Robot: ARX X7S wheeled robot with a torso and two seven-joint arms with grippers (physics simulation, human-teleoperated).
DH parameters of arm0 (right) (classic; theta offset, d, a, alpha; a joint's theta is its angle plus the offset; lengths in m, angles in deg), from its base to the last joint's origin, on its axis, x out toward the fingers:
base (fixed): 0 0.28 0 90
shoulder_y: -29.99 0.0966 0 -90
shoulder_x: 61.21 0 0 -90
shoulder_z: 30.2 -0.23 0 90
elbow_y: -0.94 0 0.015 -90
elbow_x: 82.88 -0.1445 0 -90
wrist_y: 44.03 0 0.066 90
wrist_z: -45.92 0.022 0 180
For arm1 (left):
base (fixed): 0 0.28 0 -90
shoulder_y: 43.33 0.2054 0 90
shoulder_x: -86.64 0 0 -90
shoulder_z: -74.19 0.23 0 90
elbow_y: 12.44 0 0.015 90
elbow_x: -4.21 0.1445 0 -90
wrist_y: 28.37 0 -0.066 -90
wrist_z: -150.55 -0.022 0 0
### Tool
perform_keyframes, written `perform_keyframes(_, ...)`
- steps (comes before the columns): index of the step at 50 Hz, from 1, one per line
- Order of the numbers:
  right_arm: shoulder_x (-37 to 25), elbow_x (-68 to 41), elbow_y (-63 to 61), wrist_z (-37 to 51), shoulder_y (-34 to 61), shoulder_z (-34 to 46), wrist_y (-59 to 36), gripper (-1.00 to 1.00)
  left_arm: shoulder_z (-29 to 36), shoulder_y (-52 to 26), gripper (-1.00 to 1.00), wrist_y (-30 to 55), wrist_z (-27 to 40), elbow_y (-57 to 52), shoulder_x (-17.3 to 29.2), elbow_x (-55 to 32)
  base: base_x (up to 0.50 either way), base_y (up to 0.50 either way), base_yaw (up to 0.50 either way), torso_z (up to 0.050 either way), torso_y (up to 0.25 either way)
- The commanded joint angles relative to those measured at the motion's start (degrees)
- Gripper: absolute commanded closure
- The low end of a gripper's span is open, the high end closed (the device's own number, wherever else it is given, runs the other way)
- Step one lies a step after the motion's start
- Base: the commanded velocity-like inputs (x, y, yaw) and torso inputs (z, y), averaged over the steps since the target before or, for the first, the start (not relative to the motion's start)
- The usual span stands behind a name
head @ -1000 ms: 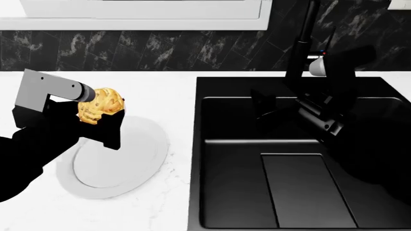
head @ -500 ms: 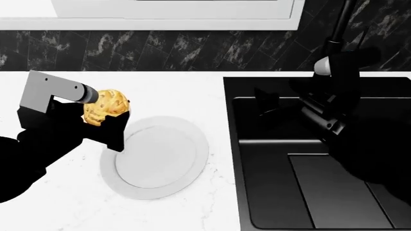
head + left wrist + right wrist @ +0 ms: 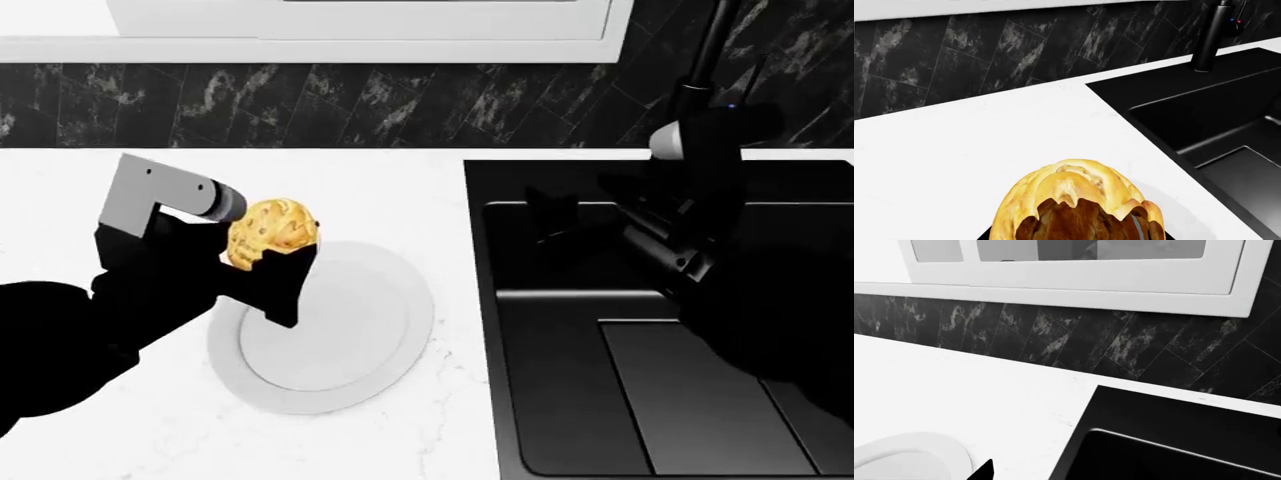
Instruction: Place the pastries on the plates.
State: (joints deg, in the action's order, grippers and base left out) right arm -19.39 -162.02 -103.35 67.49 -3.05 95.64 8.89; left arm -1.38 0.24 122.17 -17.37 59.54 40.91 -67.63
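My left gripper is shut on the golden-yellow lumpy bun and holds it above the far left rim of the pale white-grey plate, which lies on the white counter. The bun fills the near part of the left wrist view. My right gripper hangs over the black sink, empty; one black fingertip shows far to the side, so the jaws stand apart. The plate's edge also shows in the right wrist view. The doughnut and the blue plate are out of view.
A black sink takes up the right half, with a black faucet at its back. A dark marbled backsplash runs behind the white counter. A white window frame sits above it.
My left gripper has carried the bun to the right, from beside the plate to over its left rim. Earlier the whole view shifted, bringing the plate further right. The right arm stays put.
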Motion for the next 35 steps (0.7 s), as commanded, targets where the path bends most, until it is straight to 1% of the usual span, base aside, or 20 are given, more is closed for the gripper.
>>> perform_keyframes(1, 0.01, -0.08, 0.17, -0.07, -0.25, -0.01, 0.1, -1.0, 2.05, 0.37, 1.0, -0.49, -0.52, 1.59, -1.97, 0.18, 0.0, 0.0, 0.0, 0.0, 0.0)
perform_keyframes(6, 0.03, 0.06, 0.33, -0.23, -0.4, 0.04, 0.2, -1.0, 1.76, 2.11, 1.0, -1.07, -1.72, 1.33, -0.83, 0.02, 0.0, 0.0, 0.0, 0.0, 0.0)
perform_keyframes(8, 0.03, -0.04, 0.33, -0.23, -0.47, -0.03, 0.27, -1.0, 2.99, 1.68, 1.0, -1.25, -1.55, 2.11, -2.36, 1.15, 0.0, 0.0, 0.0, 0.0, 0.0)
perform_keyframes(13, 0.03, 0.17, 0.32, -0.29, -0.85, 0.11, 0.41, -1.0, 3.43, 2.14, 1.0, -1.46, -2.4, 2.34, -2.29, 1.35, 0.0, 0.0, 0.0, 0.0, 0.0)
perform_keyframes(16, 0.07, 0.3, 0.42, -0.42, -0.93, 0.21, 0.43, -1.0, 4.41, 1.39, 1.0, -1.15, -2.37, 2.66, -3.37, 1.69, 0.0, 0.0, 0.0, 0.0, 0.0)
perform_keyframes(18, 0.06, 0.33, 0.51, -0.48, -0.93, 0.22, 0.42, -1.0, 4.32, 1.58, 1.0, -1.15, -2.91, 2.4, -2.69, 1.61, 0.0, 0.0, 0.0, 0.0, 0.0)
perform_keyframes(31, -0.03, 0.01, 0.41, -0.72, -1.6, 0.41, 0.38, -1.0, 7.46, -0.73, 1.0, -0.99, -4.05, 5.38, -5.53, 3.99, 0.0, 0.0, 0.0, 0.0, 0.0)
perform_keyframes(33, -0.04, -0.04, 0.45, -0.74, -1.57, 0.43, 0.31, -1.0, 6.75, 0.29, 1.0, -1.06, -4.54, 4.56, -4.04, 3.28, 0.0, 0.0, 0.0, 0.0, 0.0)
perform_keyframes(35, -0.05, -0.11, 0.48, -0.71, -1.54, 0.36, 0.33, -1.0, 7.36, -0.1, 1.0, -1.15, -4.36, 5.31, -4.88, 3.94, 0.0, 0.0, 0.0, 0.0, 0.005)
